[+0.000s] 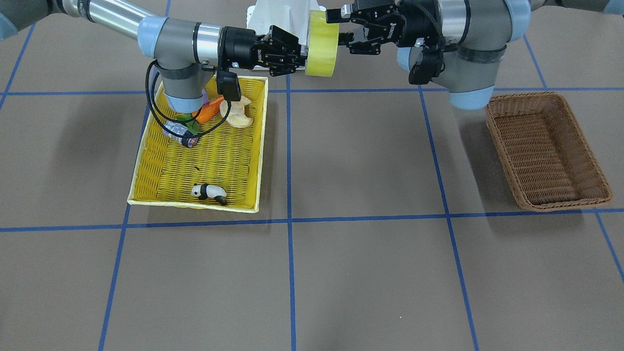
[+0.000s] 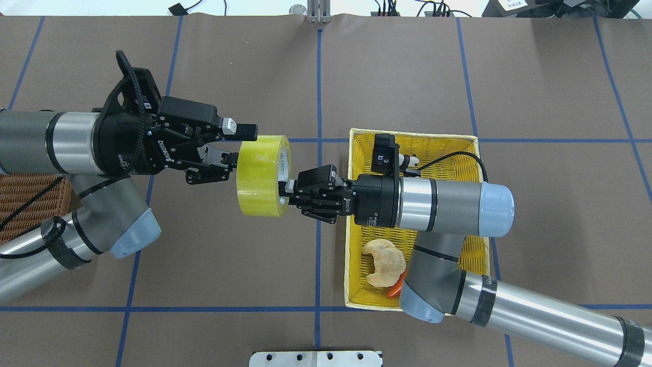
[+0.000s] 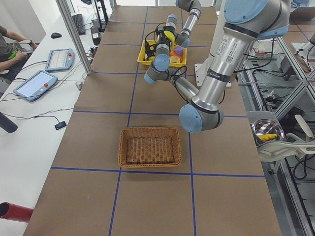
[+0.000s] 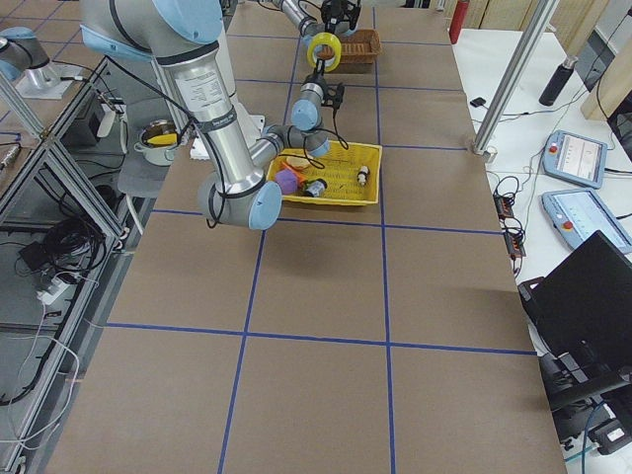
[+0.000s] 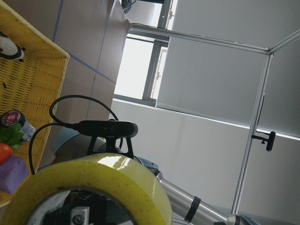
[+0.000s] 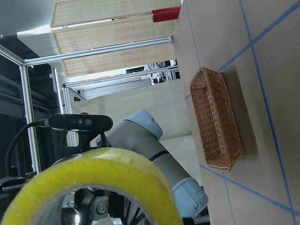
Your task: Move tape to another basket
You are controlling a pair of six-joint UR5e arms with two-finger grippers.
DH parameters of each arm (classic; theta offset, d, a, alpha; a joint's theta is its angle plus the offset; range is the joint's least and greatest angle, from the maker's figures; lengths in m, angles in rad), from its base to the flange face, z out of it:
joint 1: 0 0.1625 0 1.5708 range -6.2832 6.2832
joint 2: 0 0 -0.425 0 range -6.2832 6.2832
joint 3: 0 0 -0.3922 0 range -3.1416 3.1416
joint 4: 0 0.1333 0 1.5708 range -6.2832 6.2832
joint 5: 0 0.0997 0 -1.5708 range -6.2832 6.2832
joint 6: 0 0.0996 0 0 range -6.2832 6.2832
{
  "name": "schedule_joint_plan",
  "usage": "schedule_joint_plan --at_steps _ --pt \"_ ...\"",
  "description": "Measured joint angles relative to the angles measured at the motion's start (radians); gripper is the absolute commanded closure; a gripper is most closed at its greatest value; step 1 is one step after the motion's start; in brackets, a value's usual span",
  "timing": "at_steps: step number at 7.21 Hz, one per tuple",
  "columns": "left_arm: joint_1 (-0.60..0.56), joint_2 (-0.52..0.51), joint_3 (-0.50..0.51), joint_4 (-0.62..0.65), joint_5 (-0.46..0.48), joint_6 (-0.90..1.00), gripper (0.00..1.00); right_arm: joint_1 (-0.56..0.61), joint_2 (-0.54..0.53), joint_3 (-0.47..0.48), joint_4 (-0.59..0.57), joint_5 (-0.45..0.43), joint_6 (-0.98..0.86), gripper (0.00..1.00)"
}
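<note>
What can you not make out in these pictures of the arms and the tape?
Left gripper: overhead view, the tape hides its lower fingertip, so whether it grips is unclear.
Carrot: overhead view, the right arm covers most of it.
Brown basket: overhead view, cut by the left edge, partly under the left arm.
Can label: front view, too small to read.

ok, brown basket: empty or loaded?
Empty: the basket shows only bare weave. The tape is midair, held by the right gripper.
</note>
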Motion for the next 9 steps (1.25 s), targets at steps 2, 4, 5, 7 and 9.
schedule_joint_plan --at_steps 2,4,5,7,9 --pt "0.001 0.003 -0.002 -0.01 0.011 -0.002 1.0 -0.003 0.004 0.0 -0.001 -0.01 0.002 0.0" --pt "0.0 0.011 -0.01 -0.013 0.015 -0.003 1.0 -0.003 0.005 0.003 0.0 -0.026 0.021 0.0" --pt "0.0 0.014 -0.011 -0.014 0.015 -0.003 1.0 -0.001 0.003 0.01 0.007 -0.032 0.039 0.0" --pt "-0.002 0.021 -0.013 -0.013 0.016 0.001 1.0 0.006 -0.032 0.013 0.067 -0.037 0.062 0.0" --pt "-0.012 0.038 -0.014 -0.013 0.073 0.012 1.0 0.045 -0.076 0.008 0.105 -0.034 0.06 0.0"
